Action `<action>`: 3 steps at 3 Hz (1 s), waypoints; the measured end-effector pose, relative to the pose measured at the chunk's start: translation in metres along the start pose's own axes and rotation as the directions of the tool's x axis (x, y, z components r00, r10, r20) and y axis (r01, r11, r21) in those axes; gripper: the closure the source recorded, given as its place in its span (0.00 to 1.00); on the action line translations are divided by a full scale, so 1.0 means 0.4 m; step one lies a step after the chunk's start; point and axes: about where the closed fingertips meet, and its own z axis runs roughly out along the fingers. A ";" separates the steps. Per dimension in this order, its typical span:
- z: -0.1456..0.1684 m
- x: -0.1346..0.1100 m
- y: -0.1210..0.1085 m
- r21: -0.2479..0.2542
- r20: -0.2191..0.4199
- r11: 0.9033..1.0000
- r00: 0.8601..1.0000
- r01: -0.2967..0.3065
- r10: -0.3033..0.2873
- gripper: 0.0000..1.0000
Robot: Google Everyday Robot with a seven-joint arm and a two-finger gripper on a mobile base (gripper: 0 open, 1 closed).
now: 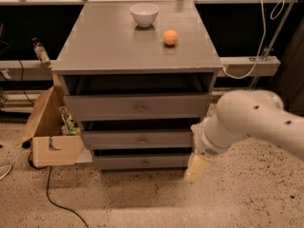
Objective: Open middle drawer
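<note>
The grey cabinet has three drawers stacked at its front. The middle drawer is the wide flat front in the centre, with a small round metal knob. A dark gap shows above its front. My gripper hangs on the end of the white arm, just to the right of the cabinet's lower right corner. It sits level with the bottom drawer, to the right of and below the middle drawer's knob, and touches nothing.
A white bowl and an orange sit on the cabinet top. The top drawer is above the middle one. An open cardboard box stands at the cabinet's left. A black cable lies on the speckled floor.
</note>
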 end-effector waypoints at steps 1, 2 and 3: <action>0.142 0.034 -0.066 0.052 -0.034 0.997 0.998 0.050 -0.048 0.00; 0.312 0.057 -0.142 0.053 0.058 0.998 0.998 0.032 -0.035 0.00; 0.301 0.054 -0.141 0.058 0.054 0.998 0.998 0.034 -0.037 0.00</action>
